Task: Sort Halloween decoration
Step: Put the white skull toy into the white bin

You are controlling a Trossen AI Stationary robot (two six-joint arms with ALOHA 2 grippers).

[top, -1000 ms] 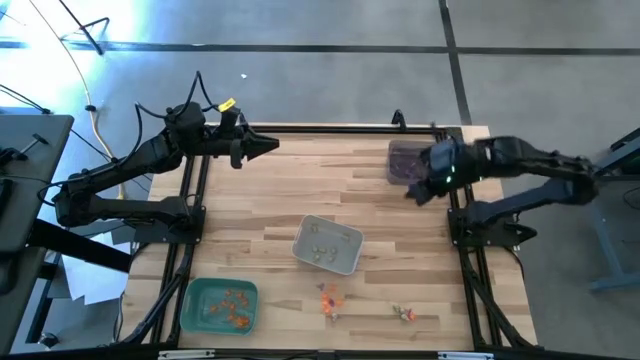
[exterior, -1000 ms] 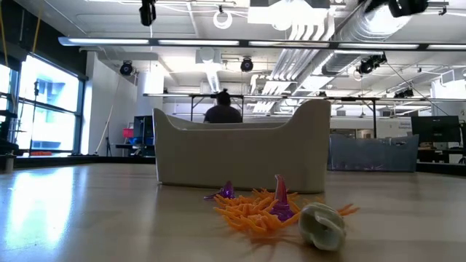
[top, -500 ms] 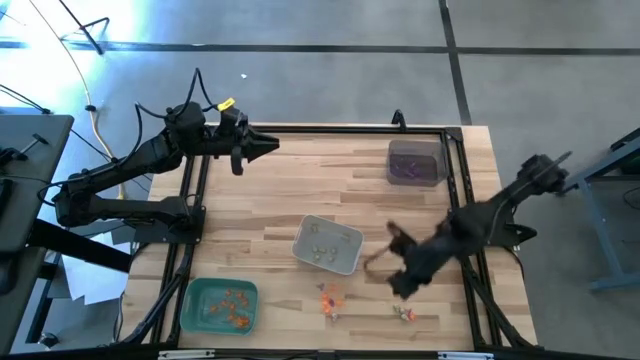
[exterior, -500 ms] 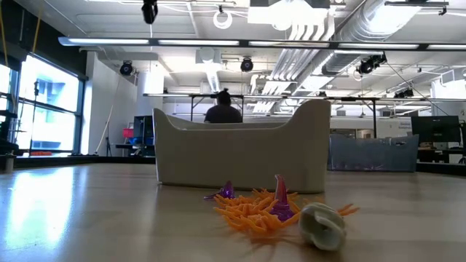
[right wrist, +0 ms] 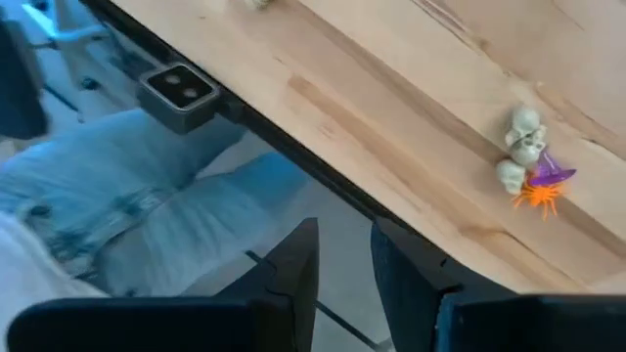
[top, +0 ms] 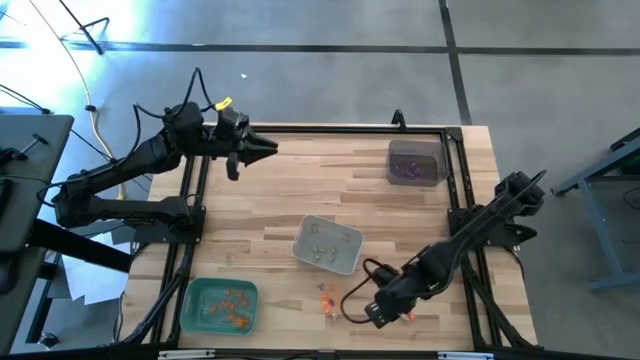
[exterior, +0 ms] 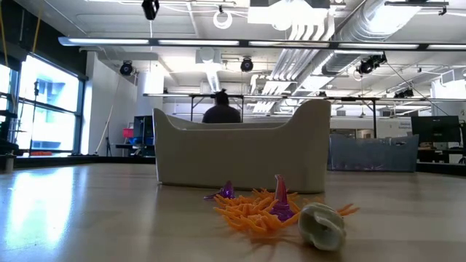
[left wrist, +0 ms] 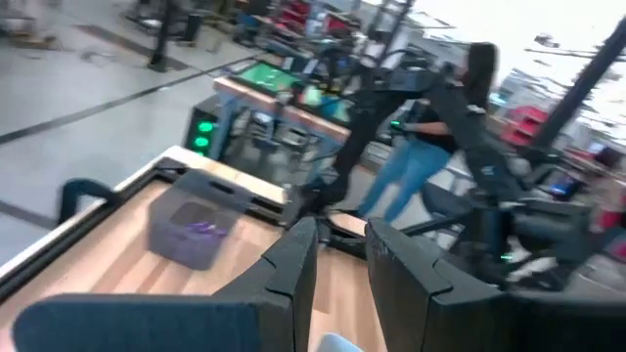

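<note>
The Halloween decoration lies in two small heaps near the table's near edge: an orange and purple one [top: 329, 298] and, to its right, pale skulls with a purple and orange piece [right wrist: 528, 166]. In the low view, orange spiky pieces [exterior: 253, 207], a purple hat [exterior: 281, 199] and a pale skull [exterior: 322, 225] rest on the wood. My right gripper [top: 371, 314] hangs over the near edge between the two heaps, slanting down, open and holding nothing [right wrist: 344, 256]. My left gripper [top: 266, 149] waits high at the far left, level, open and holding nothing [left wrist: 341, 256].
A grey tray [top: 328, 245] with pale pieces stands mid-table. A green tray [top: 220, 306] with orange pieces is at the near left and a dark tray [top: 415, 162] with purple pieces at the far right. A person's legs [right wrist: 147, 205] stand beyond the near edge, beside a small camera box [right wrist: 176, 88].
My right gripper has swung from over the dark tray at the far right to the table's near edge, sinking and tipping downward as it went. My left gripper has rolled about its own axis without leaving its place. The trinkets have not moved.
</note>
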